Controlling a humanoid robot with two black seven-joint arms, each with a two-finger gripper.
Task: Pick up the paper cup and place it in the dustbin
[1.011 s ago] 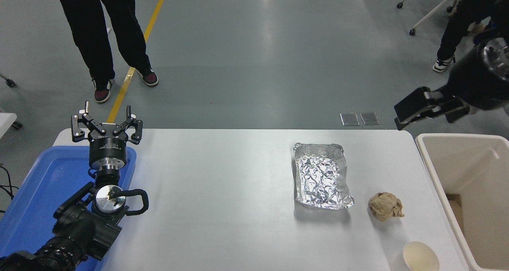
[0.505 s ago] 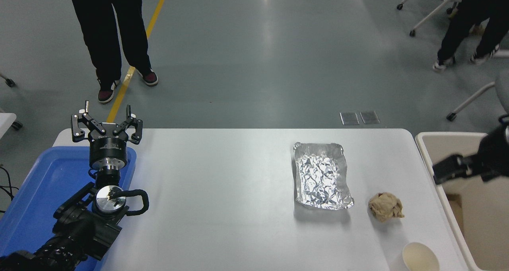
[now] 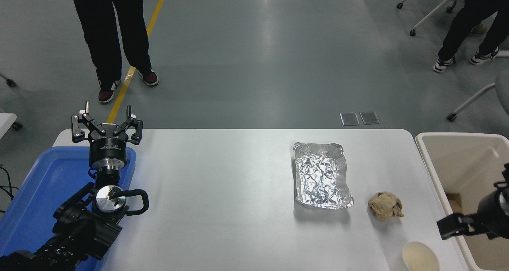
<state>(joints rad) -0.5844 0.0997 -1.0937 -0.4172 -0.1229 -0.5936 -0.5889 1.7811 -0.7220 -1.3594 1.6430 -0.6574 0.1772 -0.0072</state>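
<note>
The paper cup (image 3: pixel 420 257) stands upright, mouth up, at the table's front right corner, cut off by the picture's bottom edge. The cream-beige dustbin (image 3: pixel 469 163) stands just right of the table, and some brown cardboard shows inside it. My right gripper (image 3: pixel 447 227) comes in well above the table from the right edge, over the bin's left wall, just up and to the right of the cup and not touching it. My left gripper (image 3: pixel 106 121) is open and parked over the far end of the blue tray at the lower left.
A silver foil tray (image 3: pixel 323 174) lies right of the table's middle. A tan paper ball (image 3: pixel 385 206) lies between it and the cup. A blue tray (image 3: pixel 43 191) sits at the left edge. People stand on the floor beyond the table, and chairs stand at the upper right.
My right arm has come down from above the bin's far corner to near the cup, still well above the table. The left arm, cup, paper ball and foil tray have not moved.
</note>
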